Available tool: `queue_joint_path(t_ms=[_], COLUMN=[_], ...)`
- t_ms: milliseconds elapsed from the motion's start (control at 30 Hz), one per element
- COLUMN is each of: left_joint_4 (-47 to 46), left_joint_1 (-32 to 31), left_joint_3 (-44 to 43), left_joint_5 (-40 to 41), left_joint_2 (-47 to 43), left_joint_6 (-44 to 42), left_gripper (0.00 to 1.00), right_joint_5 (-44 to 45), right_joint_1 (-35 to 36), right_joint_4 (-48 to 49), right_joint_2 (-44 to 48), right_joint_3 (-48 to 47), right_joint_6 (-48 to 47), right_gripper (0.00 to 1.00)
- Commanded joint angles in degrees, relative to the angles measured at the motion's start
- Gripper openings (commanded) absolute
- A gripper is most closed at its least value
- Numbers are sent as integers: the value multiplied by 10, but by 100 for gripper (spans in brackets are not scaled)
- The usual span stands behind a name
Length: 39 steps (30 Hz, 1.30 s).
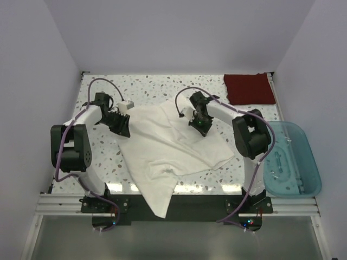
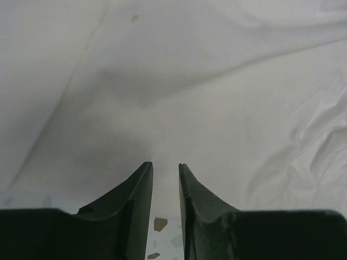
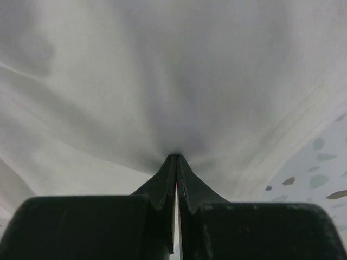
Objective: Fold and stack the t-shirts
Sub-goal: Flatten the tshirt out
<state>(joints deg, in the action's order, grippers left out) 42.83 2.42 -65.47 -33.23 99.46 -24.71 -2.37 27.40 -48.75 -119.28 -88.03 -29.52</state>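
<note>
The white shirt (image 1: 168, 154) lies mid-table between my arms, its long axis running toward me. My right gripper (image 3: 174, 158) pinches its far side. The left gripper (image 2: 165, 165) sits narrowly parted at its left edge; it holds no cloth.

Pair of six-joint arms, left arm (image 1: 81, 142) and right arm (image 1: 250, 135): white link shells, bulky black joint housings, flat black base plates (image 1: 103, 205). One purple cable (image 1: 100, 81) looped along each arm. The left gripper (image 1: 122, 130) and right gripper (image 1: 201, 129) are matte black, with paired wedge-shaped fingers (image 3: 158, 184) tapering to thin tips.
</note>
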Motion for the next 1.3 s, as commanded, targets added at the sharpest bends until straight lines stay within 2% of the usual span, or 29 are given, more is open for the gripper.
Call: queue_joint_path(t_ms=[0,133,267,300,367,433,467,600,633,700,900,1067,1267], left_joint_4=[10,37,53,56,82,114,126,109,71,54,-6,-11,22], left_joint_1=[-2,-2,-1,-1,0,-5,-9,-60,-70,-92,-120,-122,-113], left_joint_3=[11,39,65,61,25,-9,-45,-67,-63,-61,-34,4,78], left_joint_5=[67,114,157,165,137,72,28,-5,1,8,53,112,189], left_joint_2=[-2,3,-3,-5,-20,-30,-30,-34,-30,-16,29,41,14], left_joint_6=[-33,-68,-99,-104,-132,-144,-146,-119,-91,-75,-38,-47,-93], left_gripper=[30,26,21,20,19,21,21,27,27,27,27,25,20], right_joint_5=[31,-3,-87,-142,-187,-212,-210,-151,-113,-78,-25,3,-12], right_joint_1=[0,7,28,28,26,17,7,-19,-23,-36,-46,-46,-43], right_joint_4=[-37,-80,-134,-147,-191,-191,-185,-131,-97,-67,-8,2,-8], right_joint_2=[50,113,176,186,207,221,228,215,209,175,68,29,66], right_joint_3=[106,193,230,221,199,165,153,84,77,53,-13,-11,90], right_joint_6=[-31,-34,-41,-45,-54,-44,-37,-4,1,10,24,23,6], right_gripper=[1,1,5,6,7,7,7,8,7,7,7,6,7])
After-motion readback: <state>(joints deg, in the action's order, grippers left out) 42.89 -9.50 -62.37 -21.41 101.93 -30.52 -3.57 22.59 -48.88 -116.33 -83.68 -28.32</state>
